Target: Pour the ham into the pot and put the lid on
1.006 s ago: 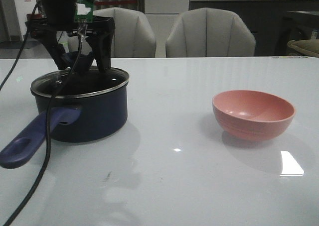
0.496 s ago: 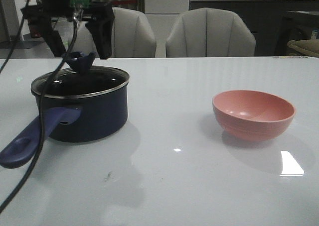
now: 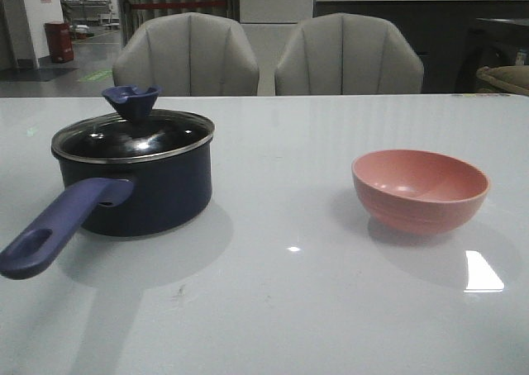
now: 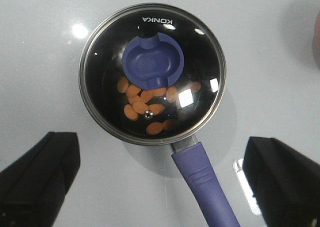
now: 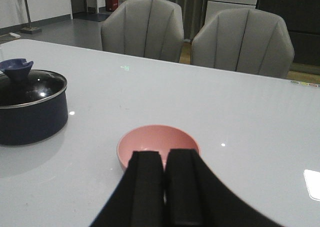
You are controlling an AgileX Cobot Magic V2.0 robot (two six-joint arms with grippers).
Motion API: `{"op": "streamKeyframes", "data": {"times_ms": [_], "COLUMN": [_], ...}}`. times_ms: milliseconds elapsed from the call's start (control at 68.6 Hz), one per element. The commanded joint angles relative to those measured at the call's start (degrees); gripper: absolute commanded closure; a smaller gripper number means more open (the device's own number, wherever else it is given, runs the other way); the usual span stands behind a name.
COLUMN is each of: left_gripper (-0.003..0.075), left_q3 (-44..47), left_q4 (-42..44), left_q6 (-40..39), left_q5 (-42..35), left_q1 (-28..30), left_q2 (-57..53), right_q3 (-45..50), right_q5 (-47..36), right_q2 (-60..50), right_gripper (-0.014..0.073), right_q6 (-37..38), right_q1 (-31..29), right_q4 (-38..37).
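Observation:
The dark navy pot (image 3: pixel 157 197) stands at the left of the table, its purple-blue handle (image 3: pixel 58 226) toward the front left. The clear glass lid (image 3: pixel 132 134) with its dark blue knob (image 3: pixel 131 101) sits on the pot. In the left wrist view I look straight down through the lid (image 4: pixel 210 52) and see several orange-pink ham slices (image 4: pixel 145 104) in the pot. My left gripper (image 4: pixel 165 179) is open and empty, high above the pot, out of the front view. My right gripper (image 5: pixel 164 159) is shut and empty, well back from the pink bowl (image 5: pixel 157 142).
The salmon-pink bowl (image 3: pixel 420 189) stands empty at the right of the white table (image 3: pixel 281 309). Two grey chairs (image 3: pixel 347 57) stand behind the far edge. The pot also shows in the right wrist view (image 5: pixel 30 117).
My left gripper has let go of the lid's knob, opened and risen out of the front view. The lid stays on the pot. The bowl has not moved.

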Motion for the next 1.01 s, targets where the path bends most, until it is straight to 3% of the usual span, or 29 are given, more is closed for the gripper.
{"op": "streamKeyframes", "data": {"times_ms": [0, 365, 583, 715, 890, 992], "left_gripper": [0.0029, 0.0029, 0.004, 0.0195, 0.0614, 0.0582], "left_q3": [7.2, 35.18, 49.62, 57.13, 63.27, 64.62], "left_q4": [-0.09, -0.09, -0.31, -1.09, -1.63, -1.51], "left_q6": [0.4, 0.4, 0.4, 0.4, 0.4, 0.4], "left_q5": [-8.78, -28.29, -34.87, -36.72, -39.78, -40.44], "left_q1": [-0.18, -0.18, -0.18, -0.18, -0.18, -0.18], "left_q2": [-10.43, -40.81, -57.23, -65.6, -74.76, -77.75], "right_q3": [-1.51, -1.51, -1.51, -1.51, -1.51, -1.51], "right_q5": [-4.33, -4.33, -4.33, -4.33, -4.33, -4.33], "right_q2": [0.67, 0.67, 0.67, 0.67, 0.67, 0.67], "right_gripper": [0.0434, 0.0434, 0.0434, 0.0434, 0.0434, 0.0434], "right_q6": [-0.65, -0.65, -0.65, -0.65, -0.65, -0.65], "right_q1": [0.05, 0.05, 0.05, 0.05, 0.05, 0.05], "right_q4": [0.38, 0.38, 0.38, 0.38, 0.38, 0.38]}}
